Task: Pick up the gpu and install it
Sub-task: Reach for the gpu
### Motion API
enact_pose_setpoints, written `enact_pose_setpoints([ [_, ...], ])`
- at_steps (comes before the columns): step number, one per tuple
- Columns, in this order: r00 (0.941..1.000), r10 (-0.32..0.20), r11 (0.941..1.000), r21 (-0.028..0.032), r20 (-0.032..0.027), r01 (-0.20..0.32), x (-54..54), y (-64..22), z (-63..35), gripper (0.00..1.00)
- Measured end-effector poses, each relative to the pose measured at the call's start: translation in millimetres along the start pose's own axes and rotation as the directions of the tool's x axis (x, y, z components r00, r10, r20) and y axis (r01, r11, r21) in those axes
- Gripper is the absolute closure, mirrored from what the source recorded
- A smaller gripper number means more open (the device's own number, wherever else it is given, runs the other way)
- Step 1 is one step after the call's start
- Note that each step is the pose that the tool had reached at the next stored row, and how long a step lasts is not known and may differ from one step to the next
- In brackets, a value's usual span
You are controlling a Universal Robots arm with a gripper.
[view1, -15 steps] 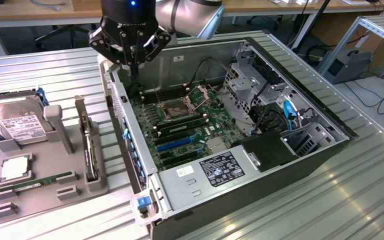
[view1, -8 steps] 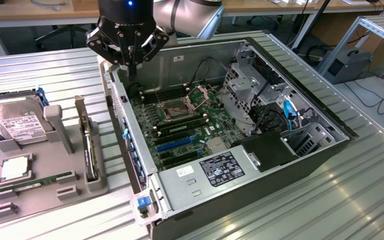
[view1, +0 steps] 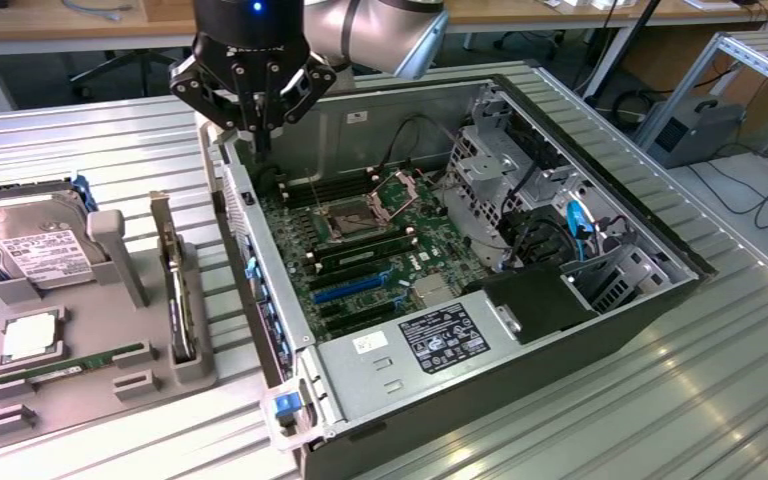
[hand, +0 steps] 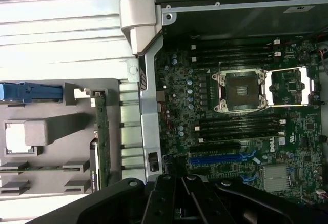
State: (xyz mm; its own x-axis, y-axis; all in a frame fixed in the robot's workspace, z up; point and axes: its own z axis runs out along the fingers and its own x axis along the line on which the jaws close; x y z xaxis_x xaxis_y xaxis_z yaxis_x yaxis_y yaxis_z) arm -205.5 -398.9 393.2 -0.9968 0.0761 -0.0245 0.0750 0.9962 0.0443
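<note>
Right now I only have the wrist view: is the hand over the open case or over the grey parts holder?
Observer: Over the case. The hand hangs clear above its far corner on the exterior view's left, on the side nearest the holder.
Operator: Is it carrying anything?
Observer: No. It is shut with nothing in it; the gpu stands on edge in the holder.
Operator: What is the blue piece at the holder's end?
Observer: A blue rail on a hard drive with a white label, which leans in the holder.
</note>
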Motion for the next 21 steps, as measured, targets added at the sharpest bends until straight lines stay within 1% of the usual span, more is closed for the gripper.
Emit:
enact_pose_setpoints([
  [21, 1.0000, 0.000, 1.0000, 0.0000, 0.0000, 0.000, 8.4, -0.6, -0.2, 0.89],
])
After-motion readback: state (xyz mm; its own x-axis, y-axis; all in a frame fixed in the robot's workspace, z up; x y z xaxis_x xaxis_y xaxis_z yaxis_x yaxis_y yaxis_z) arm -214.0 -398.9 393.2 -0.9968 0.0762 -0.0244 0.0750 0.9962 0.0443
